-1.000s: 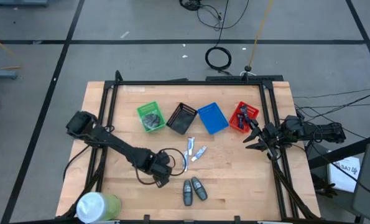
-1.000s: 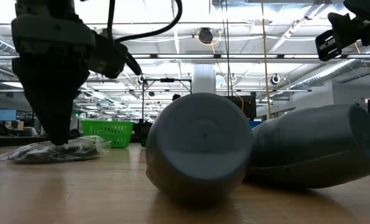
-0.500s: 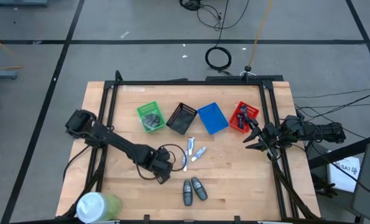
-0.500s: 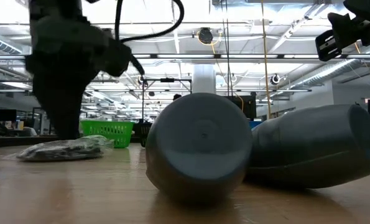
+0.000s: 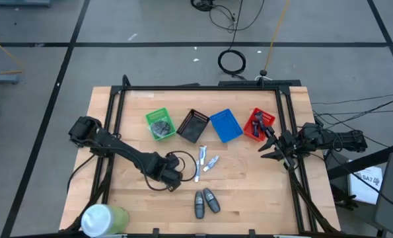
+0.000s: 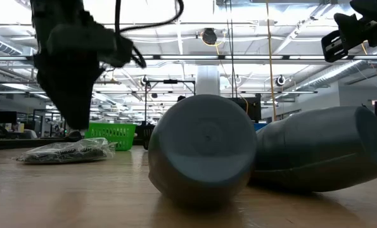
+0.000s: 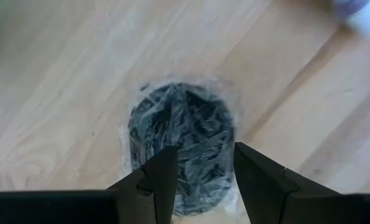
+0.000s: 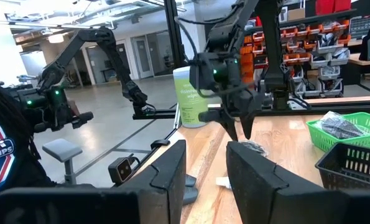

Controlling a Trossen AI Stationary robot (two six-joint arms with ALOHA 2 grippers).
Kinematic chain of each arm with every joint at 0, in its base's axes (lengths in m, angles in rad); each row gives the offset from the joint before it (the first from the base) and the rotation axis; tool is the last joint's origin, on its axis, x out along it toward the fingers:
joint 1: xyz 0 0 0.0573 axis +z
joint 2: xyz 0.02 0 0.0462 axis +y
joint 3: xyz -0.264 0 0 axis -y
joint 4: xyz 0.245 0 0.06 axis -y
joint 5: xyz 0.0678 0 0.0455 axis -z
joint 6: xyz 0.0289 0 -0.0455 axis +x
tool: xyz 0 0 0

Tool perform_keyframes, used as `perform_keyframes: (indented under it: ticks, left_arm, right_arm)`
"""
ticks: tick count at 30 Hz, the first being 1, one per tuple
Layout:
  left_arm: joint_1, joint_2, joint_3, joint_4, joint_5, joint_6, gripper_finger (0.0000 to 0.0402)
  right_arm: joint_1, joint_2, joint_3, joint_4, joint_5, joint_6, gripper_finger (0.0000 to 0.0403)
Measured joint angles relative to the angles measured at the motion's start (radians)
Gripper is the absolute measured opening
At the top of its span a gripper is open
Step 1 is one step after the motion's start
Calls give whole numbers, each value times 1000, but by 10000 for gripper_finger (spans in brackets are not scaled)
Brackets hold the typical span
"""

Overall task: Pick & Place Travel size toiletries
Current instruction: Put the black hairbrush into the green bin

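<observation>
Overhead view: wooden desk [image 5: 249, 192] with four small baskets in a row near its far side, green [image 5: 160, 123], black [image 5: 194, 125], blue [image 5: 225, 125] and red [image 5: 258, 124]; the green one holds a dark bundle. Three white-silver tubes [image 5: 206, 161] lie just in front of the baskets, and two grey oval bottles [image 5: 206, 201] lie side by side near the front edge. A large white-and-green cylinder [image 5: 104, 219] stands at the front left corner. The left end effector [image 5: 172, 180] sits low over the desk left of the tubes; the right end effector [image 5: 273, 147] waits at the right side by the red basket. Low view: the two bottles [image 6: 264, 152] fill the foreground, lying on their sides and touching, and the left end effector [image 6: 74, 130] hangs just above a flat wrapped dark bundle [image 6: 64, 151] on the desk. Left wrist view: the bundle [image 7: 181, 143], round and wrapped in clear film, lies on the wood beneath the two fingers, which stand apart and hold nothing. Right wrist view: the right end effector [image 8: 206, 168] has its fingers parted with nothing between them, looking across at the left arm poised over the bundle.
</observation>
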Motion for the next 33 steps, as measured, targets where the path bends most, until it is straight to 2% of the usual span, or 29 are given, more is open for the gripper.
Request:
perform_keyframes:
  ticks: [4, 15, 18, 22, 24, 28, 33]
  left_arm:
    - [0, 42, 0, 4, 55, -13, 152]
    - [0, 116, 3, 6, 102, -9, 143]
    - [1, 102, 1, 3, 112, -3, 107]
    - [8, 74, -1, 0, 124, 11, 26]
    - [15, 57, -1, 1, 125, 18, 9]
    - [18, 3, -1, -5, 48, 8, 3]
    - [21, -122, 0, -82, -91, -45, 1]
  right_arm:
    - [0, 0, 0, -6, 0, 0, 105]
    - [0, 0, 0, -5, 0, 0, 105]
    - [0, 0, 0, -5, 0, 0, 105]
    - [0, 0, 0, -5, 1, 0, 105]
    - [0, 0, 0, -5, 1, 0, 105]
    - [0, 0, 0, -5, 5, 0, 105]
    - [0, 0, 0, -5, 49, 0, 105]
